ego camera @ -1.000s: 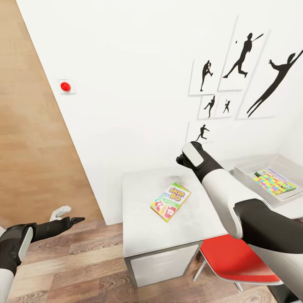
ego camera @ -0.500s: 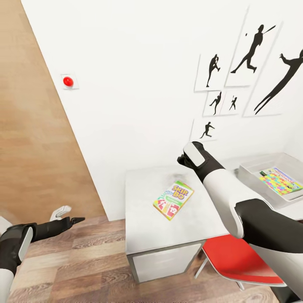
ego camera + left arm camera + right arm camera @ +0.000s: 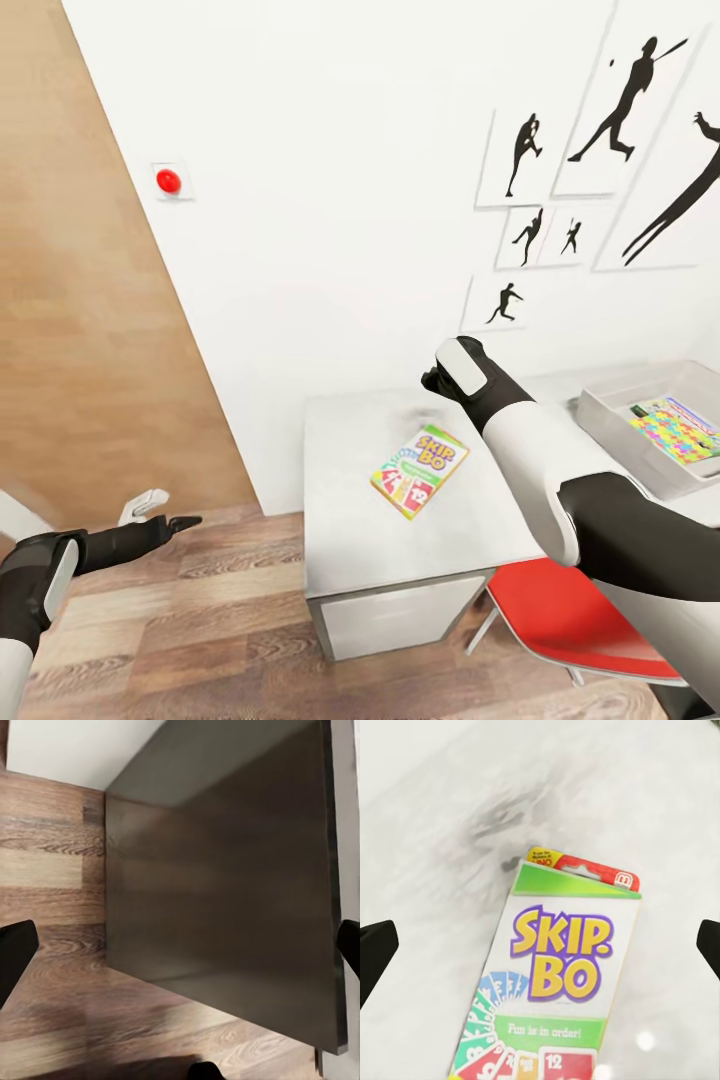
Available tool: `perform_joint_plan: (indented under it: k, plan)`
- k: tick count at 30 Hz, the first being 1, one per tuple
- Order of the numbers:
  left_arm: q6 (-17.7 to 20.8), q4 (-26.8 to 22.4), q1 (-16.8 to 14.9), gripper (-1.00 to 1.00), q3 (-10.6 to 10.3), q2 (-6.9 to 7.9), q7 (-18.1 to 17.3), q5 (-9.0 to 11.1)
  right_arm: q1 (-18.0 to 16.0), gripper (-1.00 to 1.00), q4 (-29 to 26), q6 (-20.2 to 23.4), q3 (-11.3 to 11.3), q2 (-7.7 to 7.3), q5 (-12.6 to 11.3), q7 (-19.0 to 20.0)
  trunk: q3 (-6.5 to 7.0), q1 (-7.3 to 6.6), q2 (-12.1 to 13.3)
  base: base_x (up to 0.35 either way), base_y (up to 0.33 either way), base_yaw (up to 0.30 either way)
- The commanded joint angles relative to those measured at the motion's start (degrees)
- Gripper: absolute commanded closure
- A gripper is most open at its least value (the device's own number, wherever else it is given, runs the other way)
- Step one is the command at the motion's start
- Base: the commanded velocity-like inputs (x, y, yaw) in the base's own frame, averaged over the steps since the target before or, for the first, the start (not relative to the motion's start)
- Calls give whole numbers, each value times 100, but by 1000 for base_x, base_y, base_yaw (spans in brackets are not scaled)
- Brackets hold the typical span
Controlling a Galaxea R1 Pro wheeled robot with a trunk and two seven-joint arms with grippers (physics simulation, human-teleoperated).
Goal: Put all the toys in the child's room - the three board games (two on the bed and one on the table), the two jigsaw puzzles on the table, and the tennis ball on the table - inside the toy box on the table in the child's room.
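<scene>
White wall hung with black silhouette prints (image 3: 620, 110) backs a pale worktop (image 3: 350, 520). Over it the right tool (image 3: 540, 941) is held with its fingers spread wide apart, nothing between them. Directly below lies the SKIP-BO board game (image 3: 420, 470), flat on the worktop. Further right, a jigsaw puzzle (image 3: 680, 428) is seen inside the grey toy box (image 3: 610, 425). The left tool (image 3: 160, 512) is held low over the wooden floor (image 3: 200, 620), fingers likewise parted and empty.
</scene>
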Motion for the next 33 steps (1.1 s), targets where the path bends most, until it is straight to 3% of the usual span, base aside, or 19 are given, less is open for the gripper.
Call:
perform_joint_plan:
  k: [1, 21, 33]
  plan:
    - [47, -1, -6, -100, 10, -1, -10, 16, -6, -100, -6, 31, 37, -5, -40, -39, -21, 3, -12, 0, 0, 72]
    - [38, -1, -6, -100, 2, -5, -8, 16, -6, -100, 2, 38, 37, -20, -48, -39, -205, 3, -12, 4, 0, 72]
    - [38, -1, -6, -100, 1, -9, -8, 16, -7, -100, 2, 45, 31, -29, -48, -41, -315, 3, -12, 118, -10, 72]
